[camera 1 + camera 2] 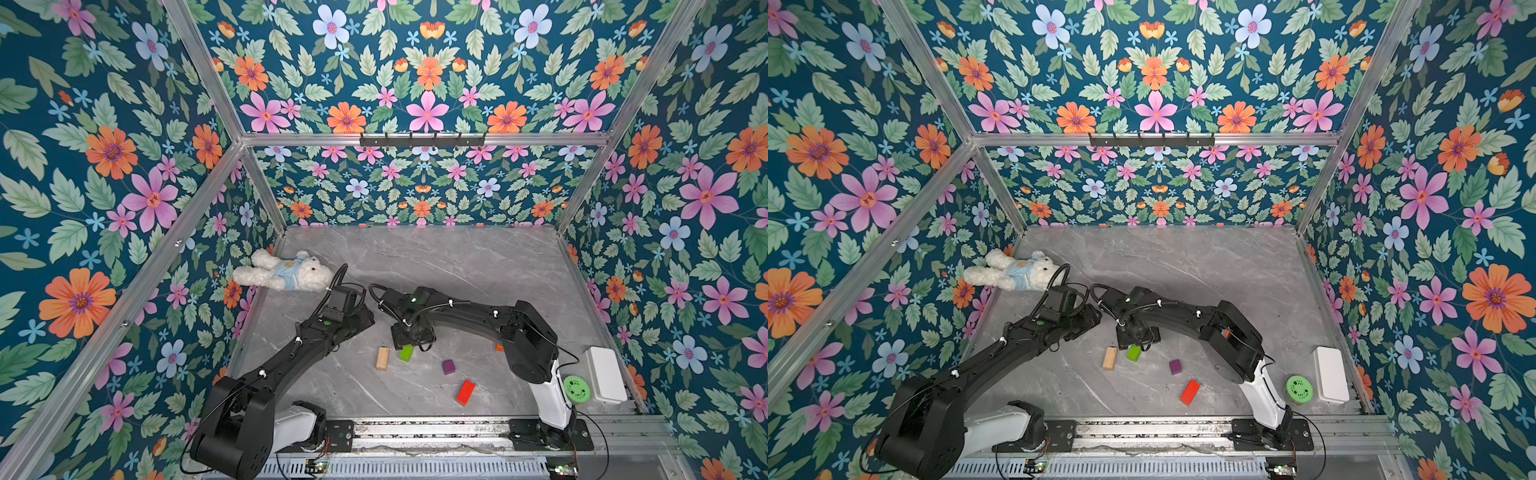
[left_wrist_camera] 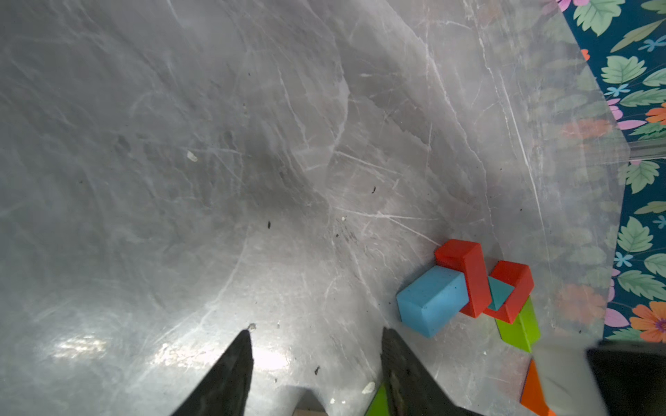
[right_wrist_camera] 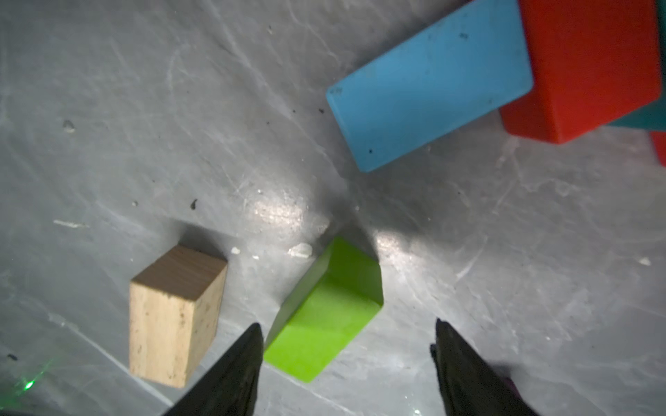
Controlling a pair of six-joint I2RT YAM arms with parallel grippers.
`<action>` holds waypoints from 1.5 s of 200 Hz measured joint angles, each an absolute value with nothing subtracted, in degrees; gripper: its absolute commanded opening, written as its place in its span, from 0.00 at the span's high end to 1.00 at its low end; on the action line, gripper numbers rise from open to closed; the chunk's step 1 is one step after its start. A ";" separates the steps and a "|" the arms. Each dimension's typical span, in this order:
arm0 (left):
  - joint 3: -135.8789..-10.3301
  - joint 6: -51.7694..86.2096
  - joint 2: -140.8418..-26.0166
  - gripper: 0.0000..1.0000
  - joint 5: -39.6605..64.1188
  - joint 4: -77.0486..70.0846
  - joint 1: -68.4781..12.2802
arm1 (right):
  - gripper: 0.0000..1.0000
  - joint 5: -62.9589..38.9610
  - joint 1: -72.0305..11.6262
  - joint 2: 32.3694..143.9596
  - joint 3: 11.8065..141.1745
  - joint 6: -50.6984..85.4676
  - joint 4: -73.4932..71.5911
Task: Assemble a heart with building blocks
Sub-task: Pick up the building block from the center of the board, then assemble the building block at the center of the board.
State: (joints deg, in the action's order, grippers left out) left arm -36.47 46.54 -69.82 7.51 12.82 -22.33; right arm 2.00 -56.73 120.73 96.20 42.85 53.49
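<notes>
My right gripper (image 3: pixel 346 324) hangs open over a green block (image 3: pixel 324 313) lying flat on the grey worktop (image 1: pixel 457 266), one finger just beside its edge and a natural-wood block (image 3: pixel 173 313) near it. My left gripper (image 2: pixel 316 330) is open too, with bare worktop between its fingers. The part-built heart (image 2: pixel 477 288) sits close by: a light blue block (image 2: pixel 430 300) touches one of two red blocks (image 2: pixel 519 288), with a teal triangle (image 2: pixel 499 293) between them. A purple cube (image 1: pixel 448 367) and a red bar (image 1: pixel 465 392) lie apart, nearer the arms' bases.
</notes>
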 measured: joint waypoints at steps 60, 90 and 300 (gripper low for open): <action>-36.12 45.04 -70.61 0.42 8.36 12.80 -21.47 | 0.75 0.97 -57.69 120.07 91.05 43.48 54.06; -35.97 44.86 -71.35 0.42 8.78 12.75 -21.47 | 0.86 0.84 -57.52 117.01 87.74 42.59 53.63; -33.23 45.06 -74.78 0.44 8.97 9.85 -21.43 | 0.76 -2.20 -49.82 114.02 85.93 12.95 47.16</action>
